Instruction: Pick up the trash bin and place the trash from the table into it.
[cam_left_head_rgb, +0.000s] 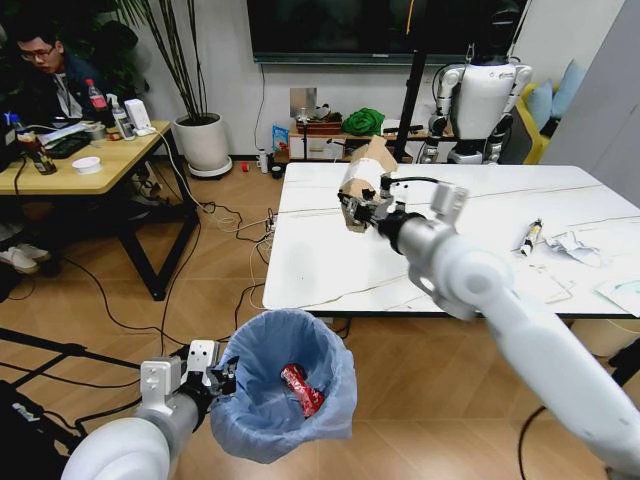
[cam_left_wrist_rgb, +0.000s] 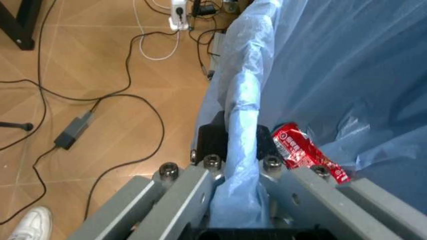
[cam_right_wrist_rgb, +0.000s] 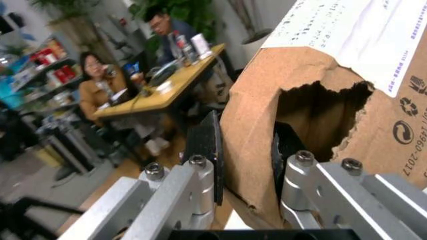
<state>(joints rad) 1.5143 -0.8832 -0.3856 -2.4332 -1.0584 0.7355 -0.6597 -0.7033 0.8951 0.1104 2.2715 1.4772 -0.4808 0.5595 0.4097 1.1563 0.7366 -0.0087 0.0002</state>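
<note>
Head view: carton (cam_left_head_rgb: 366, 165) in right claw (cam_left_head_rgb: 362, 212).

The trash bin (cam_left_head_rgb: 285, 385) is hanging before the bench (cam_left_head_rgb: 330, 260), left of centre, with the can (cam_left_head_rgb: 301, 388) lying in it. The left gripper (cam_left_head_rgb: 222, 380) is sitting at the bin's left rim. The carton (cam_left_head_rgb: 365, 170) is hovering over the bench's rear left part. A tube (cam_left_head_rgb: 531, 236) and crumpled paper (cam_left_head_rgb: 573, 246) are lying toward the right.
</note>
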